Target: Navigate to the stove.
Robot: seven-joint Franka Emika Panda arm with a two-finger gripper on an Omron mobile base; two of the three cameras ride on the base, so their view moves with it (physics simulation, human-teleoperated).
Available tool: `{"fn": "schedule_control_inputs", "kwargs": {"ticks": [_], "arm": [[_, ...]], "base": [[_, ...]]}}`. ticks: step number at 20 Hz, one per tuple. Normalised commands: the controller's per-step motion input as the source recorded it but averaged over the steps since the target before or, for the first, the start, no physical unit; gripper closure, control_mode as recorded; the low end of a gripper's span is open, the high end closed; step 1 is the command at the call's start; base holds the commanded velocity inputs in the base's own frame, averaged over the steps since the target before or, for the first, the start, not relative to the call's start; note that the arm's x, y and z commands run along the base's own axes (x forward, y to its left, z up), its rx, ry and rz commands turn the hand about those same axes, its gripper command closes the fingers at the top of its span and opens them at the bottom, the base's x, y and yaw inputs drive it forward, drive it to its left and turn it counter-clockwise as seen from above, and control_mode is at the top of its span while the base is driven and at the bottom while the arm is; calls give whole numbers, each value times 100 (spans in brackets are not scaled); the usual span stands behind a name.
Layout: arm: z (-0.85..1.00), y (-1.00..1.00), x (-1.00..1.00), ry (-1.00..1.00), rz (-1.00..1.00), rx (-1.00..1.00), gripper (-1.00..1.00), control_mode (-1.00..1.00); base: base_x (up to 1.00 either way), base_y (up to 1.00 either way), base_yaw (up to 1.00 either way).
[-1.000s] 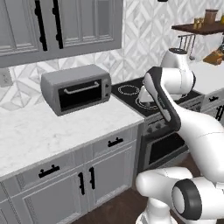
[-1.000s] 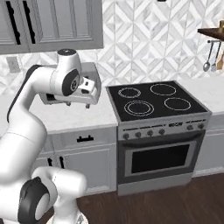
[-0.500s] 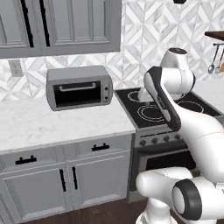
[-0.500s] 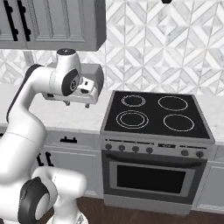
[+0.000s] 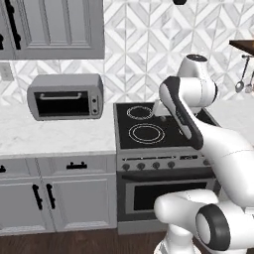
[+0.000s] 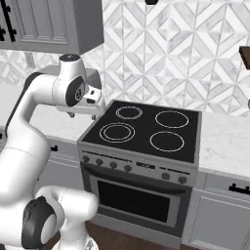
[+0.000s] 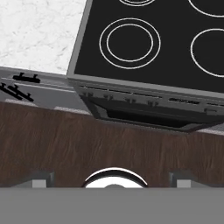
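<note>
Stove [image 5: 158,149]: you see it straight ahead of the base, set between two runs of pale marble counter; black glass cooktop with four white-ringed burners, grey steel front, a row of dark knobs, a dark oven window below
Stove, right base view [image 6: 146,146]: all four burners are clear to you here; the oven door and knob row face the camera
Stove, hand view [image 7: 144,57]: you look down on its front edge; one burner is whole, the other three are cut off by the frame
Hidden parts: in the left base view the arm's white links cover the right half of the cooktop and part of the oven door; you make out only the two left burners there
Gripper [image 6: 83,115]: it hangs at the end of the arm above the floor, in front of the stove, touching nothing
Gripper opening: in the hand view you see only two small grey tips at the bottom edge, set well apart, with a round white shape between them; nothing is held
Toaster oven [image 5: 66,96]: small and grey with a bar handle, on the counter [image 5: 54,136] left of the stove
Cabinets [image 5: 54,198]: grey fronts with dark handles below the counter; upper ones are cut off at the top
Floor [image 7: 87,140]: dark wood, in front of the oven door
</note>
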Motion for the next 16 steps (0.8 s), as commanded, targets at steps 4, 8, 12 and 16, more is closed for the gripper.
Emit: {"fn": "schedule_control_inputs", "kwargs": {"ticks": [4, 8, 12, 16], "arm": [[0, 0, 0, 0, 0, 0, -100, 100], [0, 0, 0, 0, 0, 0, -100, 100], [0, 0, 0, 0, 0, 0, -100, 100], [0, 0, 0, 0, 0, 0, -100, 100]], "base": [[24, -93, 0], [36, -8, -5], [40, 7, 2], [89, -15, -8]]}}
